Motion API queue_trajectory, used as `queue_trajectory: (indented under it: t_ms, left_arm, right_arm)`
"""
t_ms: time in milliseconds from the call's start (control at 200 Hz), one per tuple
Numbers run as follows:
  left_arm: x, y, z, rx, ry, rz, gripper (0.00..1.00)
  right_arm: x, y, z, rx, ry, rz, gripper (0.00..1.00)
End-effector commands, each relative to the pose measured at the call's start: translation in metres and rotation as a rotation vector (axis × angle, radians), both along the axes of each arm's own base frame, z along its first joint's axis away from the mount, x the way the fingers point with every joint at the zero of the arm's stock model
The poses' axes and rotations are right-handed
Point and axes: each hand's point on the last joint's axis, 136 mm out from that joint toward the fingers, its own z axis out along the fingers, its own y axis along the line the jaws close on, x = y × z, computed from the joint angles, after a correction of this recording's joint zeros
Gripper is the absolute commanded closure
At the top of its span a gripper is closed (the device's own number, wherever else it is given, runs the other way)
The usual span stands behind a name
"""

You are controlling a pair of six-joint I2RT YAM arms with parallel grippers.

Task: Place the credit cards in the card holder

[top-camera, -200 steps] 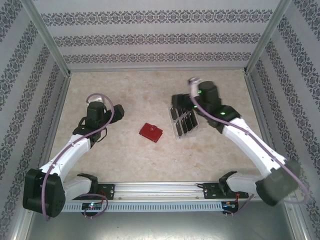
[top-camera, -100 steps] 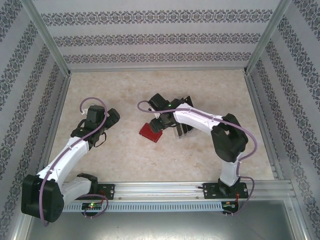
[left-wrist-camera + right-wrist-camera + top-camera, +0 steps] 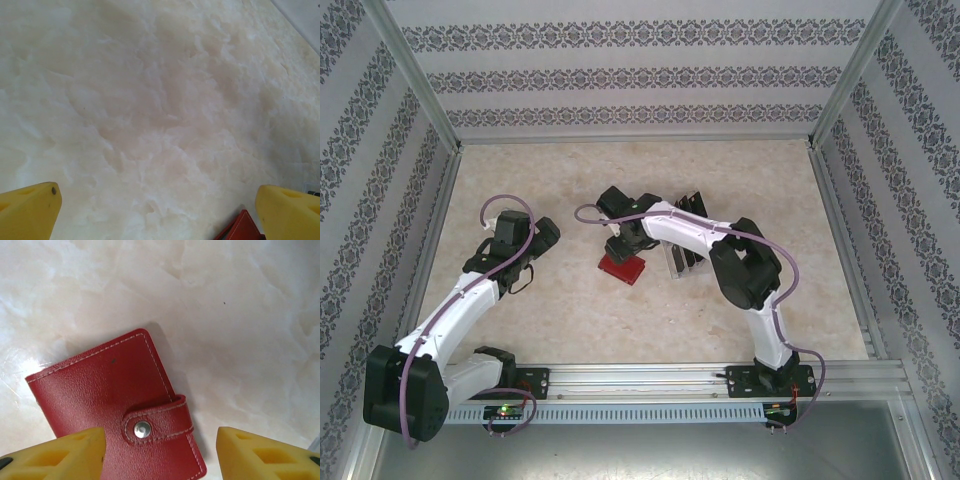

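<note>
The closed red card holder (image 3: 107, 400) lies flat mid-desk (image 3: 570, 320), just left of the clear rack (image 3: 672, 270) holding black credit cards (image 3: 688, 252). The right jaws stand partly open above its snap edge. The left jaws gape wide over open marble, with the holder's corner beside one finger.

From above, the right arm (image 3: 705, 232) covered the far edge of the red wallet (image 3: 622, 269) and crossed the clear rack (image 3: 671, 266), so the dark cards (image 3: 688, 253) in it were too small and too masked to count. In the right wrist view the wallet's lower edge ran off the bottom of the picture, its near left corner lay behind one yellow finger of the right claw (image 3: 161, 445), and both fingers were cropped there. In the left wrist view the bottom edge cut the wallet down to a red corner, and the left claw (image 3: 157, 210) had both fingers clipped by the lower corners.
</note>
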Motion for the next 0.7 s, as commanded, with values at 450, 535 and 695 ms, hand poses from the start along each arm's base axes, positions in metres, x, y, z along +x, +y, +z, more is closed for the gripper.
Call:
queue_trajectory:
  t_ms: [450,535,695]
  left_arm:
    - [0.001,-0.003,-0.005,-0.014,-0.01,0.001,0.0]
    - [0.001,-0.003,-0.005,-0.015,-0.011,0.001,0.0]
    - [0.002,-0.003,-0.004,-0.015,-0.015,0.002,0.0]
  right_arm:
    - [-0.011,-0.004,-0.021,-0.177,-0.036,0.116,0.49]
    - [-0.013,-0.006,-0.025,-0.207,-0.043,0.128,0.5]
    - [-0.014,-0.012,-0.035,-0.241,-0.039,0.13,0.56]
